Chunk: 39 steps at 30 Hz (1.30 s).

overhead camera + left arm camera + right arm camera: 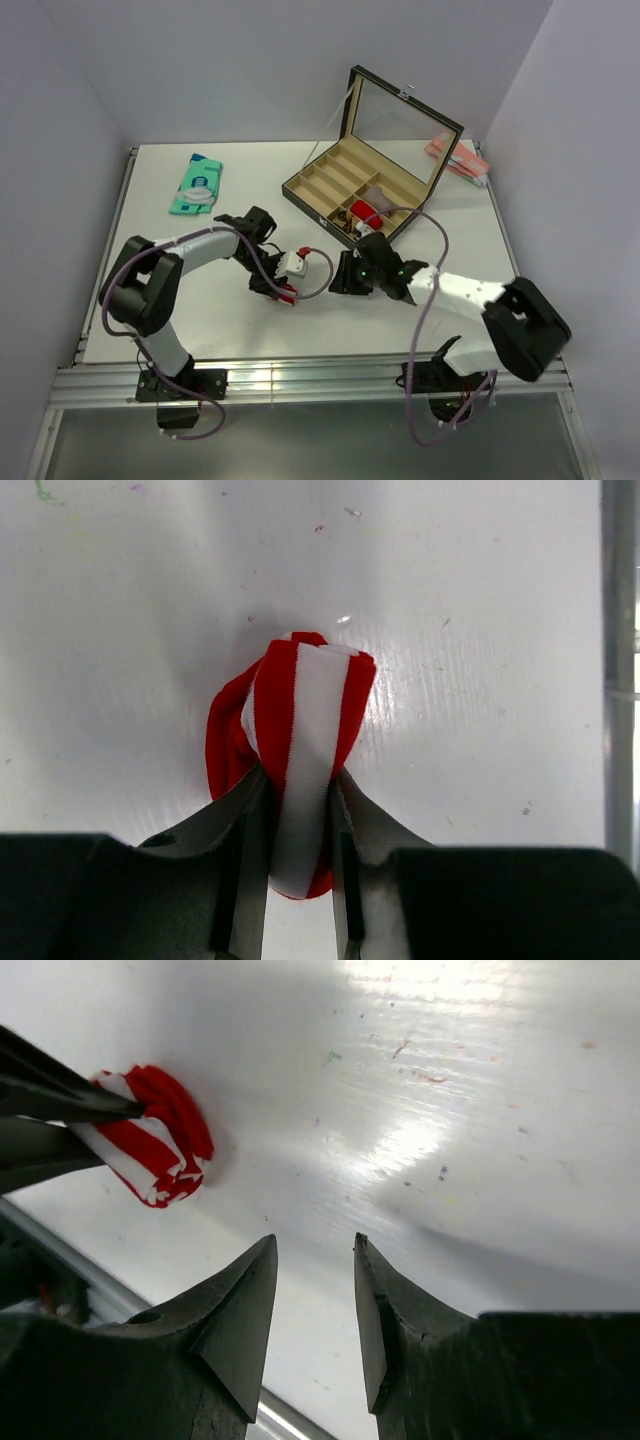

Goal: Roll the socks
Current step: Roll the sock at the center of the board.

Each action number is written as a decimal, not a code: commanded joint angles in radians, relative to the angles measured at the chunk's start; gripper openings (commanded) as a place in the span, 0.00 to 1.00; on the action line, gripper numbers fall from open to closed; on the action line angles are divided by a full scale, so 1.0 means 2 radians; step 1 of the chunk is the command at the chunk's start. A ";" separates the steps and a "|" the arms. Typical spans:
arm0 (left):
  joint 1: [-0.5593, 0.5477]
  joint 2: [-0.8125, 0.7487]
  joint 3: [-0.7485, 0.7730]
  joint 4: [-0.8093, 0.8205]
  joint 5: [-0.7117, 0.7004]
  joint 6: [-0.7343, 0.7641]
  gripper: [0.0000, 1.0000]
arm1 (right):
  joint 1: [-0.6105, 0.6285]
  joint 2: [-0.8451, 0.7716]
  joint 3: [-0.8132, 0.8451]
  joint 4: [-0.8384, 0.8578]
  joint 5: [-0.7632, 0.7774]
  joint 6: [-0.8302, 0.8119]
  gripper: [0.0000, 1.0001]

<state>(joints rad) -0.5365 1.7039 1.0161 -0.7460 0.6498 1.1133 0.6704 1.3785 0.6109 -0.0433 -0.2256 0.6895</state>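
The red-and-white striped sock [300, 700] is bunched into a small wad on the white table. My left gripper [300, 775] is shut on it, its fingers pinching a white stripe. In the top view the left gripper [281, 287] sits at the table's front middle with red fabric [288, 293] at its tips. My right gripper [314, 1240] is open and empty, low over bare table, a short way right of the sock [155, 1145]; in the top view it [345, 280] faces the left gripper. I cannot make out the brown argyle sock for certain.
An open dark box [330, 196] with a clear lid and several compartments stands behind the grippers; small red and brown things [364, 210] lie in its near end. A teal packet [196, 183] lies back left, a pink item [458, 157] back right. The table's metal front rail [290, 1425] is close.
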 commanded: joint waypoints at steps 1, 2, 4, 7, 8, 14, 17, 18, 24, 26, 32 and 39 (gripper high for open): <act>0.005 0.055 0.021 -0.107 0.014 0.028 0.00 | 0.037 -0.089 -0.042 0.053 0.137 0.007 0.44; 0.007 0.065 0.039 -0.120 0.022 0.032 0.00 | 0.047 -0.111 -0.054 0.058 0.159 0.004 0.44; 0.012 0.095 0.059 -0.159 0.027 0.044 0.00 | 0.083 -0.154 -0.078 0.072 0.199 -0.009 0.46; 0.014 0.135 0.096 -0.191 0.030 0.051 0.00 | 0.136 -0.176 -0.074 0.054 0.249 -0.035 0.46; 0.014 0.152 0.110 -0.203 0.029 0.051 0.00 | 0.149 -0.176 -0.064 0.049 0.271 -0.042 0.46; 0.014 0.191 0.142 -0.237 0.019 0.050 0.00 | 0.240 -0.102 0.006 0.025 0.347 -0.113 0.47; 0.014 0.210 0.153 -0.250 0.013 0.049 0.00 | 0.277 -0.052 0.043 0.025 0.366 -0.163 0.50; 0.014 0.213 0.154 -0.251 0.010 0.048 0.00 | 0.286 -0.039 0.052 0.025 0.369 -0.175 0.52; 0.014 0.224 0.151 -0.244 0.002 0.039 0.00 | 0.311 0.037 0.119 0.005 0.326 -0.247 0.54; 0.014 0.225 0.149 -0.244 0.003 0.039 0.00 | 0.316 0.053 0.139 -0.004 0.321 -0.258 0.56; 0.014 0.230 0.149 -0.241 0.006 0.037 0.00 | 0.332 0.105 0.172 -0.029 0.292 -0.275 0.58; 0.014 0.236 0.156 -0.242 0.006 0.034 0.00 | 0.341 0.139 0.193 -0.030 0.296 -0.287 0.63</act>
<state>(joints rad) -0.5034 2.1254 1.3384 -1.3552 0.7887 1.1488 1.3445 1.6424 0.9459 -0.0986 0.3672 0.1467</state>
